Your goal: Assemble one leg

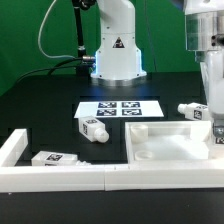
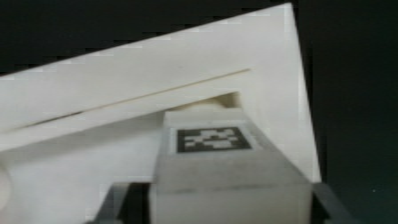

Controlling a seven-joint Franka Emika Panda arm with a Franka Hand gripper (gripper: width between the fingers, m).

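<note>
My gripper (image 2: 222, 203) is shut on a white leg (image 2: 217, 150) with a black-and-white tag on its face. The leg fills the gap between the two dark fingers (image 2: 128, 203). Below it lies the white square tabletop (image 2: 143, 80), near one of its corners. In the exterior view my gripper (image 1: 216, 127) hangs low at the exterior view's right edge, over the front right corner of the tabletop (image 1: 165, 148). The held leg is mostly hidden there by the gripper.
A second leg (image 1: 193, 110) lies just beside the gripper. Two more legs lie at the exterior view's left (image 1: 92, 128) and front left (image 1: 52, 157). The marker board (image 1: 120, 109) lies behind. A white L-shaped wall (image 1: 60, 178) runs along the front.
</note>
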